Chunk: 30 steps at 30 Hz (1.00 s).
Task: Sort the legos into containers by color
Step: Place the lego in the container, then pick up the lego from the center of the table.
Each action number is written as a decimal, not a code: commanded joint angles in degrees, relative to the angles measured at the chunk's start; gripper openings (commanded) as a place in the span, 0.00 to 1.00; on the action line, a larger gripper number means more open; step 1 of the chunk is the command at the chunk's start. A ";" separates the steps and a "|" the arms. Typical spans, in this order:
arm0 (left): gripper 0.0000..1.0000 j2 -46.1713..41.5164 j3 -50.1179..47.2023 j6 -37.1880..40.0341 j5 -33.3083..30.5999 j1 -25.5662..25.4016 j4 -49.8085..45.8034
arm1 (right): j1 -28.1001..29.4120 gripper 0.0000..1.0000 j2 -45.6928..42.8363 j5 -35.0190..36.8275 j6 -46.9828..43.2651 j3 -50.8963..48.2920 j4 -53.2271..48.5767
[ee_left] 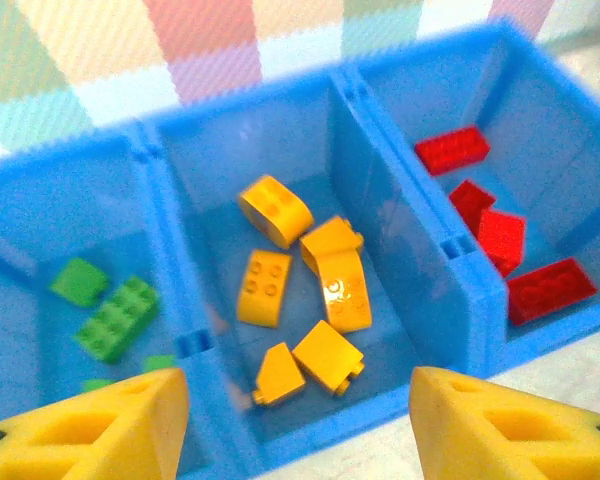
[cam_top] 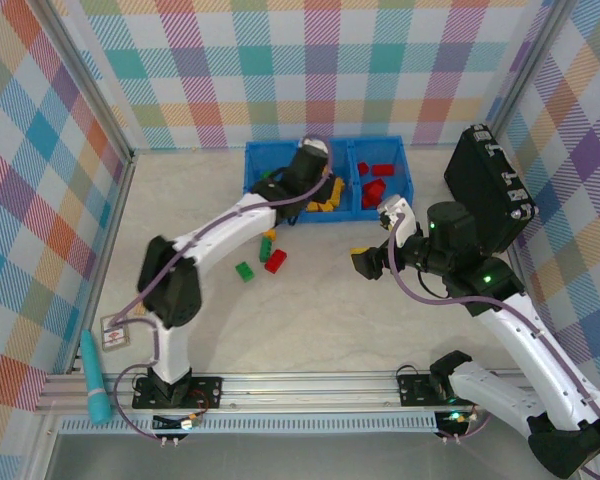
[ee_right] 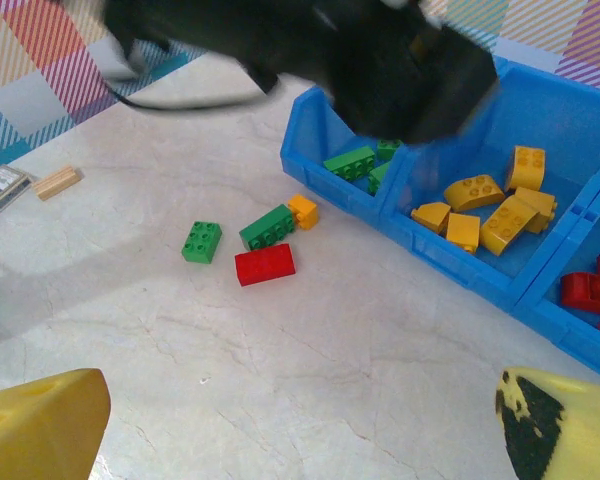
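Note:
The blue tray (cam_top: 262,152) stands at the back of the table. My left gripper (ee_left: 300,430) hovers open and empty above the near wall (ee_left: 360,415) of its middle compartment, which holds several yellow bricks (ee_left: 330,290). Green bricks (ee_left: 115,315) lie in the left compartment and red bricks (ee_left: 500,240) in the right one. On the table in front lie a small green brick (ee_right: 202,241), a red brick (ee_right: 264,264), a long green brick (ee_right: 269,227) and a small yellow brick (ee_right: 302,210) touching it. My right gripper (cam_top: 365,262) is open and empty over bare table to their right.
A black hard case (cam_top: 490,190) leans at the right wall. A tan wooden block (ee_right: 57,181) and a printed card (ee_right: 2,187) lie far left. A teal stick (cam_top: 95,375) rests by the near left rail. Plaid walls close in three sides.

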 commanded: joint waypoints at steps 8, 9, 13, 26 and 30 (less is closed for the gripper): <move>0.57 -15.13 -18.38 -10.01 -1.46 2.87 -16.52 | 0.30 0.99 1.70 -1.71 0.27 2.03 1.71; 0.57 -15.59 -19.61 -10.79 -1.44 3.00 -16.70 | 0.28 0.99 1.96 -1.97 0.33 2.23 1.70; 0.57 -15.54 -23.60 -14.37 -0.10 3.94 -16.65 | 0.28 0.99 3.73 -2.40 0.63 3.08 1.80; 0.57 -6.30 -23.82 -16.87 2.99 6.83 -14.37 | 0.27 0.99 8.79 -0.80 0.81 6.63 -1.05; 0.56 -3.45 -23.22 -16.89 4.34 7.55 -13.39 | 0.30 0.99 9.61 -0.87 0.81 6.74 -1.02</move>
